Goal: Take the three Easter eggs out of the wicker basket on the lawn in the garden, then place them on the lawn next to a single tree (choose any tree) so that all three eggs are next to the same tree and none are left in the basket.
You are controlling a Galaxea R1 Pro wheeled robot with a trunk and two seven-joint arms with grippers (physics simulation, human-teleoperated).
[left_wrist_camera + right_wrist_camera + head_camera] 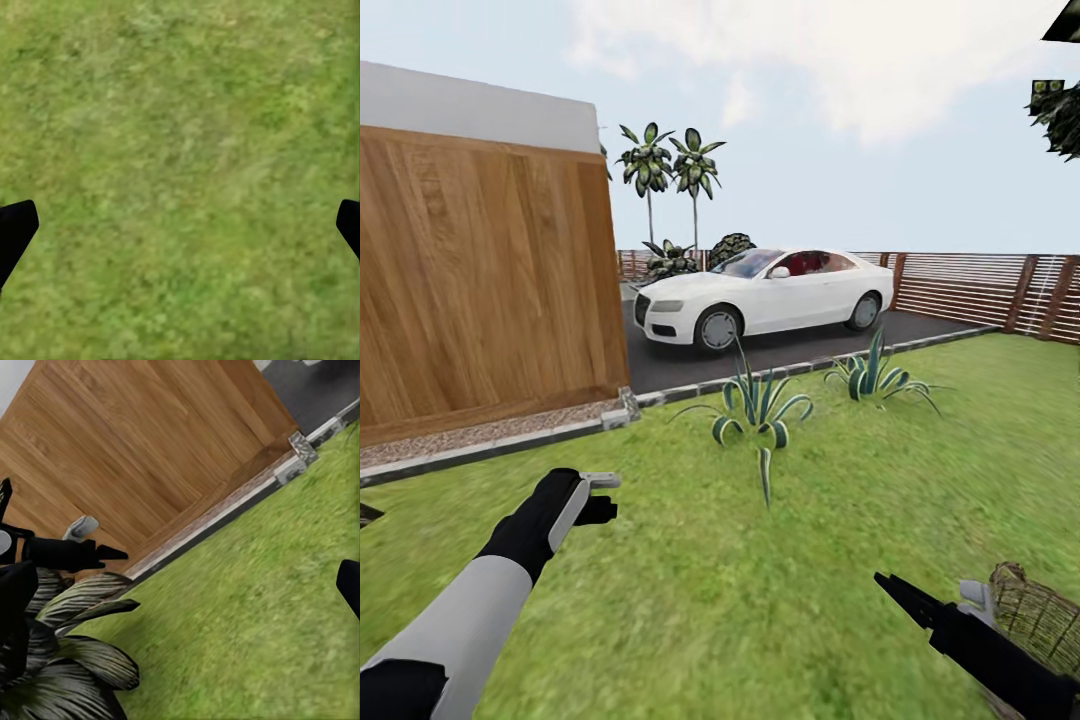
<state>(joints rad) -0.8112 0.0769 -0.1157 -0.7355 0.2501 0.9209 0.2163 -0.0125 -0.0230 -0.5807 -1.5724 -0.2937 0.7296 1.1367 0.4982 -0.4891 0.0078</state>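
The wicker basket [1042, 618] stands on the lawn [740, 610] at the lower right edge of the head view, cut off by the frame. The Easter eggs are hidden from me. My right gripper [888, 585] hovers just left of the basket; in its wrist view both dark fingertips [349, 585] stand far apart, open and empty. My left gripper [606, 496] is held out over grass at the lower left, open, with its fingertips [16, 231] at the frame edges and only lawn [180, 165] between them. The tree is out of view apart from dark foliage [1060, 112] at the top right.
A wooden wall [480, 280] with a gravel strip and kerb borders the lawn at left. Two spiky plants [758, 408] [875, 378] grow ahead. A white car [765, 295] is parked on a paved drive, with a slat fence [980, 285] and palms [650, 165] behind.
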